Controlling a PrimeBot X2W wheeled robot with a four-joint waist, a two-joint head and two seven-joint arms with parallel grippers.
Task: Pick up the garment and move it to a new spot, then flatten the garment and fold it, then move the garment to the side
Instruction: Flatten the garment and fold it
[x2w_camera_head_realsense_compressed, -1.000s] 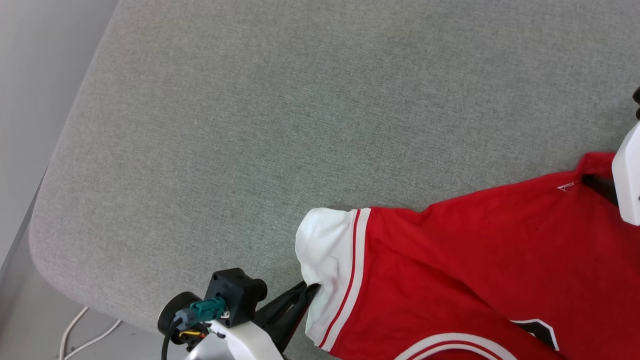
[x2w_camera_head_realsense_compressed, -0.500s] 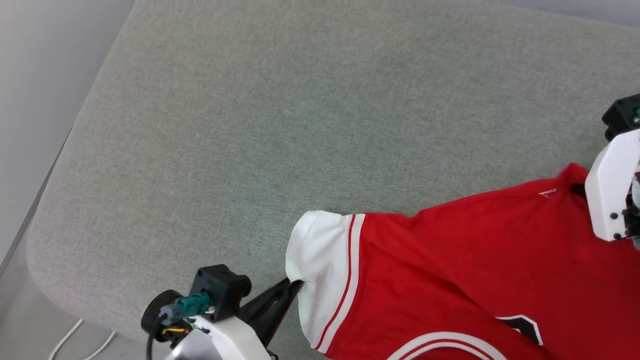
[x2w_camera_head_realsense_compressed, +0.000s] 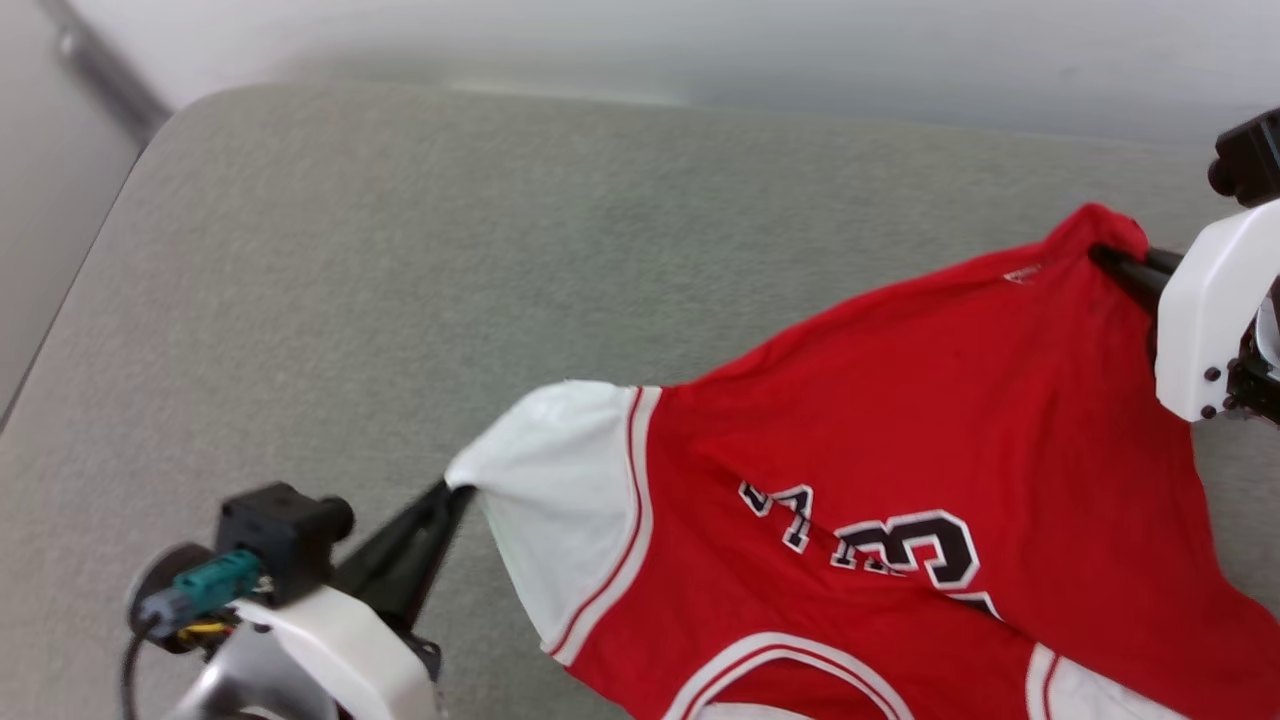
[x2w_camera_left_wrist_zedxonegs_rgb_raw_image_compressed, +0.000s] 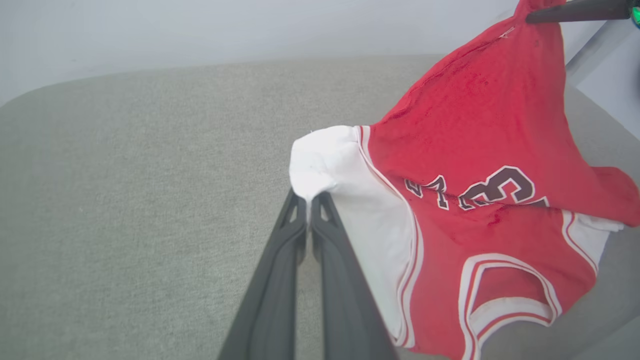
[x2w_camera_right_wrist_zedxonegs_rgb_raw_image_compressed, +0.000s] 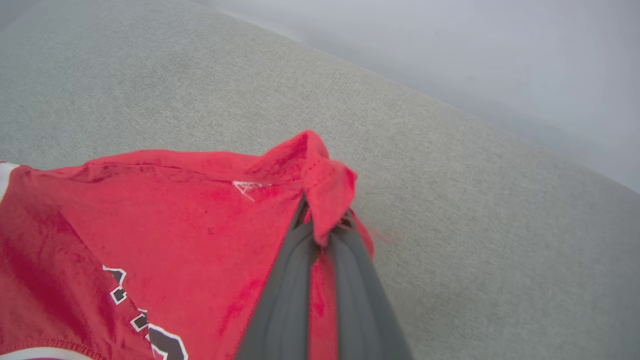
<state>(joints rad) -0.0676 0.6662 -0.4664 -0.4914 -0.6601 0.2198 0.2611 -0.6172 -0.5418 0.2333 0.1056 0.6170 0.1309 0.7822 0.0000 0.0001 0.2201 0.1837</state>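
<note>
**While pinched at two corners, the garment (x2w_camera_head_realsense_compressed: 900, 450) hangs above the cushion (x2w_camera_head_realsense_compressed: 400, 300)**

Because it is stretched between two grips, the garment spreads as a slack sheet, print side up. Its lower part droops toward the grey cushion, and I cannot tell whether it touches. The left gripper (x2w_camera_head_realsense_compressed: 452, 492) is clenched on the white sleeve (x2w_camera_head_realsense_compressed: 560, 480). The right gripper (x2w_camera_head_realsense_compressed: 1108, 256) is clenched on a red hem corner (x2w_camera_head_realsense_compressed: 1100, 225). This looks like the pick-up-and-move step. Next, both arms probably need to carry it together with the span kept taut, then lower it flat without bunching.
</note>
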